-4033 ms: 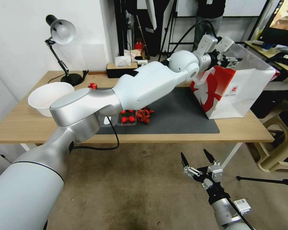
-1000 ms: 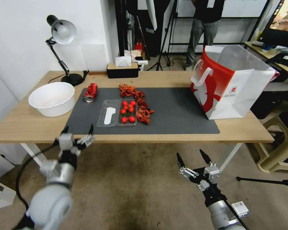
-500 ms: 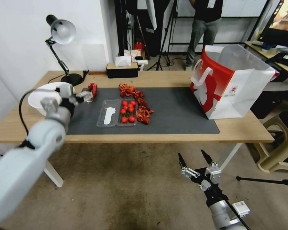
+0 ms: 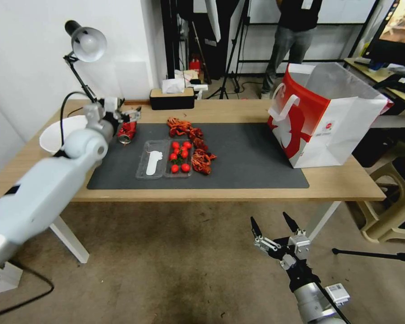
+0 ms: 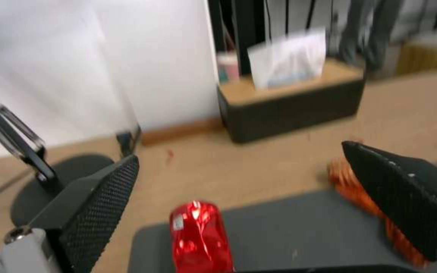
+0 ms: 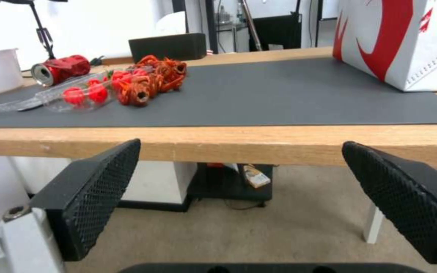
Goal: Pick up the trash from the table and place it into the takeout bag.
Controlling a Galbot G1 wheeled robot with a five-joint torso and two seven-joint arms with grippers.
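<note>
Left gripper over the can

Left gripper point(image 4: 129, 114) hangs with its fingers spread wide above the crushed red can point(image 4: 126, 131), which lies on its side at the far left corner of the dark grey mat point(image 4: 256, 166) on the table point(image 4: 346, 184). I see the can between the two fingers point(image 5: 97, 201) from the wrist. The takeout bag point(image 4: 321, 119) stands upright at the mat's right edge. My right gripper point(image 4: 274, 225) waits, fingers apart, below the table's near edge.

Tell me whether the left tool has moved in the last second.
Yes. The left tool went from high by the takeout bag down and across the table, and is now open just above the crushed red can beside the lamp.
</note>
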